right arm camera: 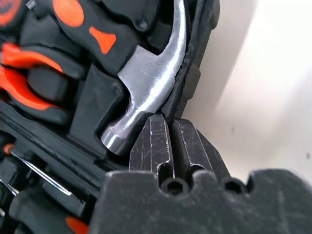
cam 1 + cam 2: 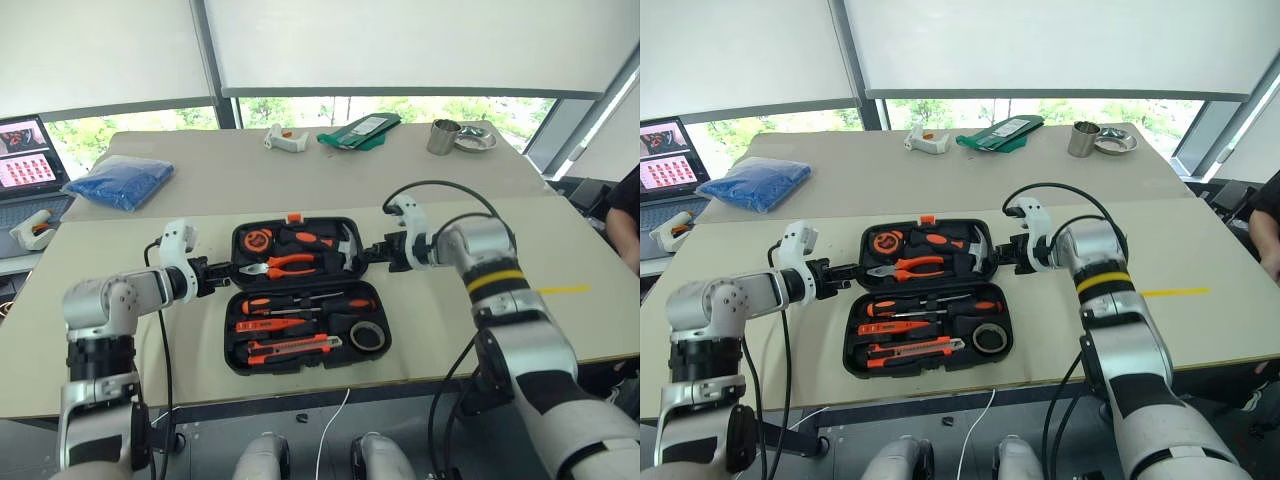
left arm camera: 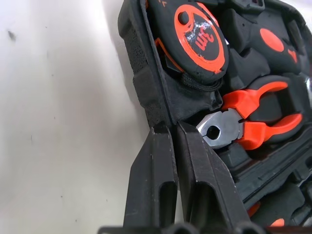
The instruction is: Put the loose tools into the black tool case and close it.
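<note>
Black tool case (image 2: 300,300): lying open on the worktop (image 2: 520,270), tools sitting in its recesses.
Left gripper (image 2: 222,270): jaws pressing together at the lid's left rim.
Right gripper (image 2: 368,255): jaws pressing together at the right rim.
Risk: uneven lifting may be twisting the lid, slipping jaws dropping it.
</note>
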Controlling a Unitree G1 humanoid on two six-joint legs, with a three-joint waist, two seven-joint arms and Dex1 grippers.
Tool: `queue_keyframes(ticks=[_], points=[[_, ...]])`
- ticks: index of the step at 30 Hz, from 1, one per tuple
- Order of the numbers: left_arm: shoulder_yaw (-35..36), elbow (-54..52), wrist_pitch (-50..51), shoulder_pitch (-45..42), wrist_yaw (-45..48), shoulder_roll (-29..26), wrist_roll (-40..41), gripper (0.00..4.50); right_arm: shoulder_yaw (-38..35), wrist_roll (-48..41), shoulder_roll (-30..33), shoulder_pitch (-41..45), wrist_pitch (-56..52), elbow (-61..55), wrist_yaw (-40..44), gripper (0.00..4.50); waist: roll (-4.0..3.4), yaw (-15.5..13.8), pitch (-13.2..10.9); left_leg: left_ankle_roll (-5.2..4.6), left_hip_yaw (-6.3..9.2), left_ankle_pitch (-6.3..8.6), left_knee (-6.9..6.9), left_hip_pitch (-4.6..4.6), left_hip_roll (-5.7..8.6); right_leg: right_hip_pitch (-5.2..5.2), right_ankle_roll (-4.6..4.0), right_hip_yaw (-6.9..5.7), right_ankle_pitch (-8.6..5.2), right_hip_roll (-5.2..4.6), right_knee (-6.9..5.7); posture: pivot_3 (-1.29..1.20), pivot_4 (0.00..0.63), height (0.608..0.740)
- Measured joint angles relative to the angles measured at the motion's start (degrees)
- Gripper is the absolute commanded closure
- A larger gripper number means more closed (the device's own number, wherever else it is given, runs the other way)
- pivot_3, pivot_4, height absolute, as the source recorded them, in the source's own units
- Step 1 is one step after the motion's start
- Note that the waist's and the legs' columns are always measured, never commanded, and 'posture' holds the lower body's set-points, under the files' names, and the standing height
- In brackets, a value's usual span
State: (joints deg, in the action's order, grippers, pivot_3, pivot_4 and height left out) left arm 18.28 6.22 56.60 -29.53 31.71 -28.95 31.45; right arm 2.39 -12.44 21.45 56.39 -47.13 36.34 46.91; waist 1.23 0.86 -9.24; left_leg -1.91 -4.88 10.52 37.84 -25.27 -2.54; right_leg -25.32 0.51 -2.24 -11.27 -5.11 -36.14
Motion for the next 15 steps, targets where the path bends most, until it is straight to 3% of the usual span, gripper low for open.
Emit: queue_keyframes(ticks=[6, 9, 11, 15], points=[[1.41, -4.30, -25.86, 8.84, 12.24, 2.81, -0.78, 4.50, 0.26, 1.07, 3.99, -9.80, 17.68, -14.81, 3.33, 4.47, 0.04, -0.08, -0.04, -0.06, -0.21, 0.05, -0.01, -0.45, 0.01, -0.39, 0.04, -0.03, 0.02, -0.05, 0.07, 0.00, 0.150, 0.740], [-1.15, -4.31, -40.18, 12.97, 17.32, 1.95, -5.78, 4.50, 0.38, 2.24, 5.74, -16.39, 28.00, -20.21, 4.61, 4.47, 0.04, -0.20, -0.04, -0.09, -0.32, 0.06, 0.00, -0.45, 0.03, -0.37, 0.04, -0.05, 0.02, -0.05, 0.12, 0.00, 0.150, 0.740], [-2.15, -3.79, -46.73, 14.66, 19.43, 1.84, -8.13, 4.50, 0.82, 3.37, 6.59, -19.40, 34.53, -20.50, 5.17, 4.47, 0.06, -0.34, -0.05, -0.09, -0.34, 0.06, 0.01, -0.46, 0.05, -0.37, 0.06, -0.05, 0.03, -0.06, 0.14, 0.00, 0.150, 0.740], [-4.50, -1.43, -61.95, 18.56, 23.78, -0.12, -13.25, 4.50, 2.47, 9.35, 9.73, -24.22, 57.58, -18.25, 5.04, 4.47, 0.06, -0.34, -0.05, -0.09, -0.38, 0.05, 0.01, -0.37, 0.03, -0.32, 0.07, -0.02, 0.02, -0.04, 0.17, 0.00, 0.150, 0.740]])
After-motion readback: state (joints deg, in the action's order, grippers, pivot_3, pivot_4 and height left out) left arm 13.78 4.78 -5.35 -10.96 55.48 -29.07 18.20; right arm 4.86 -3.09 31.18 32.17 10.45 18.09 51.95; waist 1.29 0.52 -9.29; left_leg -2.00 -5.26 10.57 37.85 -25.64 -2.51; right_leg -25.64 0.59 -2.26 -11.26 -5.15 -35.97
